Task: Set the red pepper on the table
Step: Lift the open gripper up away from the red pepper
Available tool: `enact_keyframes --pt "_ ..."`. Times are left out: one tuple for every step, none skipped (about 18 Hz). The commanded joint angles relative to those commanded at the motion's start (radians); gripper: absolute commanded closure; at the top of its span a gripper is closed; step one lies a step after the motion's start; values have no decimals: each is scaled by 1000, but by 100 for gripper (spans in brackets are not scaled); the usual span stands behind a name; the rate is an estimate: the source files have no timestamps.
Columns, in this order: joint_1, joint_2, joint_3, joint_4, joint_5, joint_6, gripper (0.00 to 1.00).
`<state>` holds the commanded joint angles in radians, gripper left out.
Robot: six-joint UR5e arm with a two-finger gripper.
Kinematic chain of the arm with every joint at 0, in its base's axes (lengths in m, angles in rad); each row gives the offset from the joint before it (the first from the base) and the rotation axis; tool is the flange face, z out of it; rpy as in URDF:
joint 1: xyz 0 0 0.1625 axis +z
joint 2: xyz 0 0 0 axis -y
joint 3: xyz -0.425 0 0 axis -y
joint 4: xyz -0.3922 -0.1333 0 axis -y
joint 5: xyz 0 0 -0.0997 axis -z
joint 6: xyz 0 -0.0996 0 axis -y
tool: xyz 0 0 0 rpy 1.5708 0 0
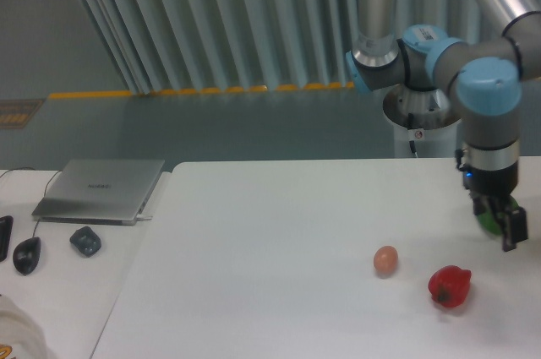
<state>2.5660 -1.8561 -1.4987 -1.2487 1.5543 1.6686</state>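
Note:
The red pepper (pixel 449 286) lies on the white table (pixel 270 274) near its front right, free of any grip. My gripper (pixel 503 225) hangs up and to the right of the pepper, well clear of it, with its fingers apart and nothing between them. It stands in front of the green pepper (pixel 487 220), which shows only as a sliver behind the fingers.
A tan-orange egg (pixel 385 260) rests left of the red pepper. On the separate desk at left lie a closed laptop (pixel 101 189), a dark small object (pixel 84 241) and a mouse (pixel 26 254). The arm's base (pixel 414 114) rises behind the table.

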Motion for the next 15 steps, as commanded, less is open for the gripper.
enact_keyframes --pt "22 -2 -2 0 -16 22 0" --pt "37 -3 0 -2 -19 39 0" --pt "45 -5 2 -6 -19 48 0" --pt "60 -8 5 -14 -19 49 0" --pt "60 -9 6 -15 -19 49 0" --pt "60 -11 6 -15 -19 51 0" --pt "60 -12 6 -15 -17 51 0" --pt "60 -12 6 -15 -17 51 0" --pt "62 -12 6 -17 -17 51 0" --pt "63 -12 3 -17 -16 50 0" --pt "69 -11 3 -17 -16 51 0" --pt "71 -11 3 -17 -16 50 0" --pt "71 -9 2 -17 -14 51 0" --pt "72 -8 -3 -17 -14 50 0" --pt "75 -8 -3 -15 -14 49 0"
